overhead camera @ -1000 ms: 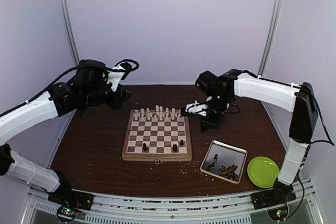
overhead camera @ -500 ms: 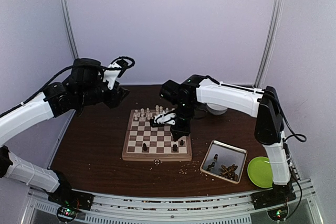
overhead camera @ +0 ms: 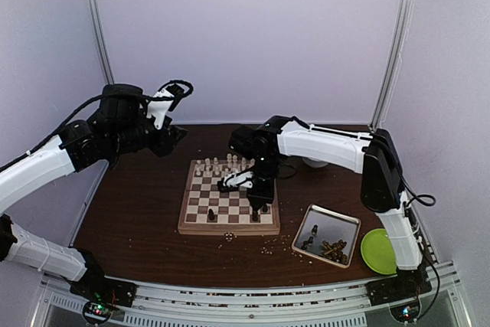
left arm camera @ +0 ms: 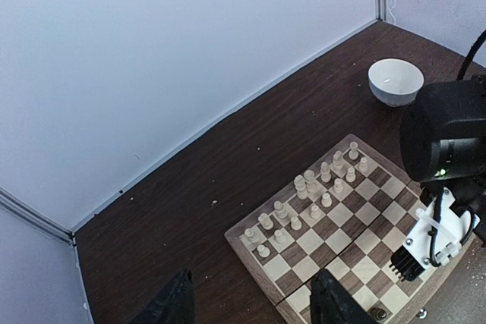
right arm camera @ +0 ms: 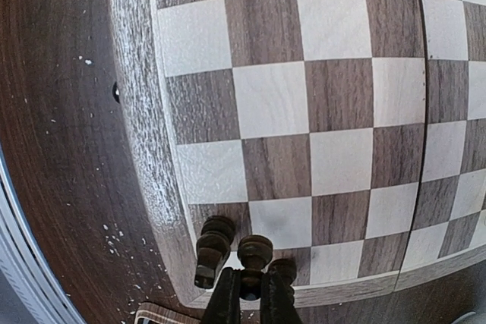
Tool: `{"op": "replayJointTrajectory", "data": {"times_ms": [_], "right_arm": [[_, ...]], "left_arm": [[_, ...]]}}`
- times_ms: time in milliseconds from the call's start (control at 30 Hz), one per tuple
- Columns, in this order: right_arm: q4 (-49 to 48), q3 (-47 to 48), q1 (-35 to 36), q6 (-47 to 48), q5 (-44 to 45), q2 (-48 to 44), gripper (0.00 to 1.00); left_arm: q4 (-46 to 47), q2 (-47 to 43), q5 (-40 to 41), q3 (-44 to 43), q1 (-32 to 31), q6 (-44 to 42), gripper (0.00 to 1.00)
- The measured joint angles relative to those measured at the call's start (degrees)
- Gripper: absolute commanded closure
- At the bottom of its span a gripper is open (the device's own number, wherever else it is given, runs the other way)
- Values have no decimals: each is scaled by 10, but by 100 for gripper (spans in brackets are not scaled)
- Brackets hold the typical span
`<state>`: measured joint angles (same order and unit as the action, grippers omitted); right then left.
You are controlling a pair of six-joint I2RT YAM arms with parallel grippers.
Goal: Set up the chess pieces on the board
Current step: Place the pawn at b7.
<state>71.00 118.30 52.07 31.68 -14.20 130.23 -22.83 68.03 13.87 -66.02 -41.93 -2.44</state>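
Right wrist: my right gripper (right arm camera: 248,299) pinches a dark piece (right arm camera: 254,252); cream rows (overhead camera: 226,165) set far, most dark ones (overhead camera: 331,249) wait in tray (overhead camera: 337,215).

The top view looks forward and down from high behind the near edge, far enough back to take in the whole tabletop (overhead camera: 130,220), with the board (overhead camera: 230,198) at centre. The left wrist view hangs high and looks obliquely down, board at lower right. The right wrist view looks straight down, close on the board's squares.
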Motion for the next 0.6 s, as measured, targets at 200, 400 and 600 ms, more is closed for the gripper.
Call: {"op": "replayJointTrajectory", "data": {"times_ms": [200,400,600], "right_arm": [[-1,18,0,-4,3,5,100],[0,29,0,-5,9,17,99],[0,30,0,-6,15,31,98]], "left_arm": [[0,0,0,0,0,0,47],[0,0,0,0,0,0,47],[0,-1,0,0,0,0,47]]}}
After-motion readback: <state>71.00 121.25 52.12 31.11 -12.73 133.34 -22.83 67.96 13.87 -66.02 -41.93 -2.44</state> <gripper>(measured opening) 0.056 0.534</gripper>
